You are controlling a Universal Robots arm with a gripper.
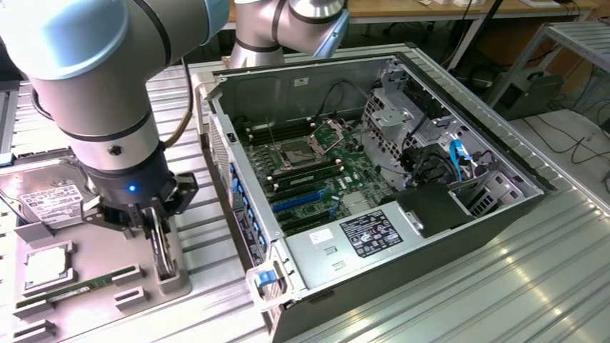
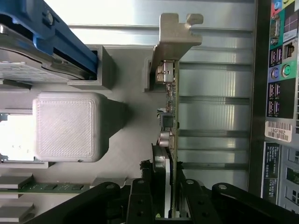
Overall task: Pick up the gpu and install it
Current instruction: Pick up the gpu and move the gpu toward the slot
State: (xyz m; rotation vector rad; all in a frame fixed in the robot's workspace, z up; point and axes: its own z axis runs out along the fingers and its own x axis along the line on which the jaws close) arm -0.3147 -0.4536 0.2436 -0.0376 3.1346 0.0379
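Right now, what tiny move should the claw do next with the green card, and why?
Probably let go of it, then lift straight up, slowly. The claw is opening around the gpu, which stands on edge in a slot of the grey tray, so pulling sideways could jam it.

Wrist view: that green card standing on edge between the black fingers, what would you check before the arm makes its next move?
1. Gripper straddles the green circuit card with silver metal bracket: ok.
2. Black fingers opening from both card faces: ok.
3. Card upright in the grey plastic tray: ok.
4. Black computer case open: ok.
5. Blue motherboard slots free: ok.
6. Grip open enough to let go: cannot tell.
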